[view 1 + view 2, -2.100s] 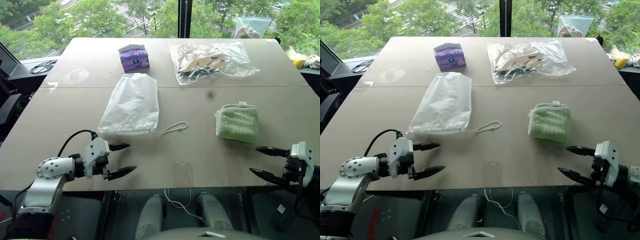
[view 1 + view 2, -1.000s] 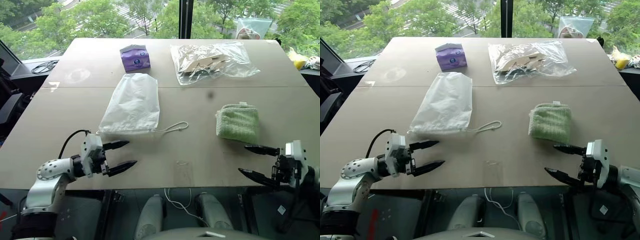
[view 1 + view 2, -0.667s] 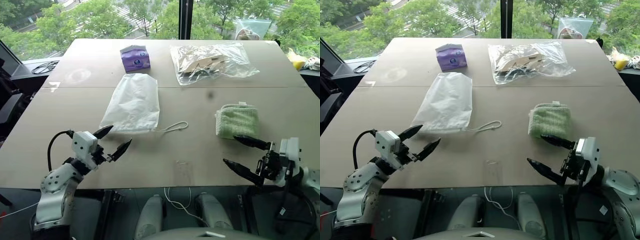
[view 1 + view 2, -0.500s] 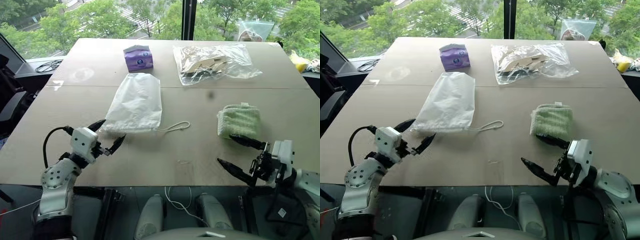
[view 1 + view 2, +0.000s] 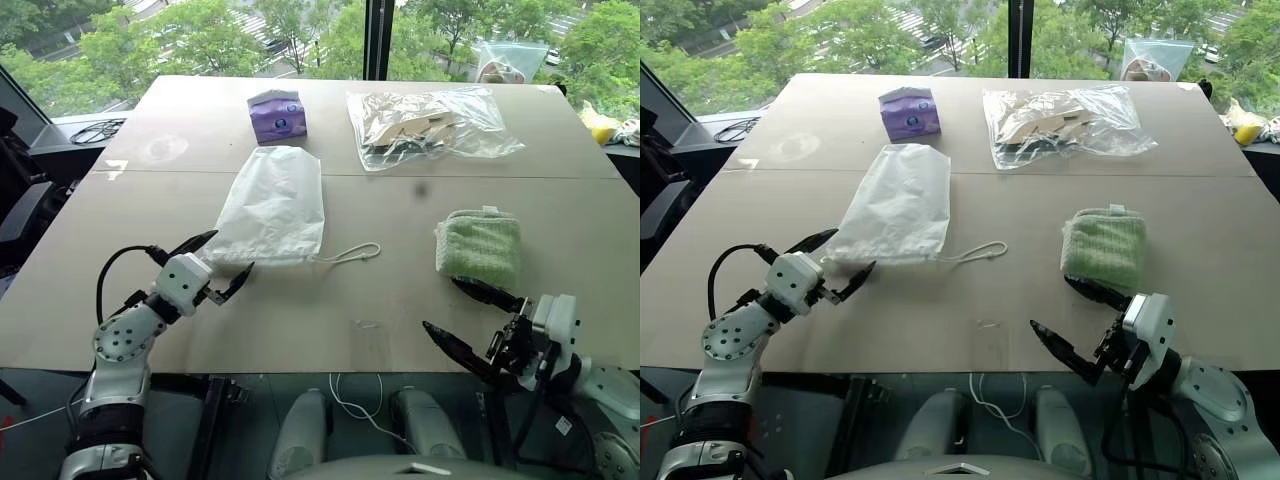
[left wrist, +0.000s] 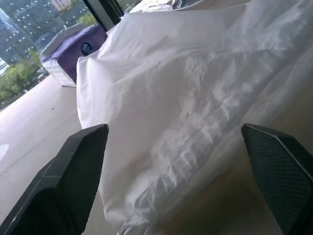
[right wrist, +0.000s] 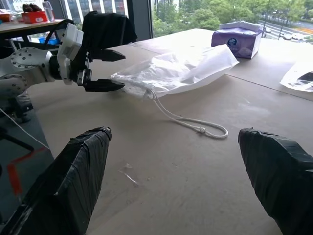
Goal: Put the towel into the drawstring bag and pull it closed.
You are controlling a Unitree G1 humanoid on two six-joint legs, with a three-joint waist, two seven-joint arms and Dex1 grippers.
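Both tools spread — nothing held.
Left tool (image 5: pixel 218 264) at the bag (image 5: pixel 272 207) mouth's corner; right tool (image 5: pixel 470 320) just before the towel (image 5: pixel 478 246).

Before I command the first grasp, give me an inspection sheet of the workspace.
Surface: tan table, seam across it.
Job's things: thin translucent white drawstring bag lying flat, white cord loop trailing from its mouth; folded light-green terry towel apart from it, outside the bag.
Clutter: small purple tissue box; clear plastic bag of tan wooden pieces.
Grippers: left gripper open at the bag's mouth corner; right gripper open, near the towel, empty.
Cables: black cable on the left arm.
Surroundings: windows, trees outside.
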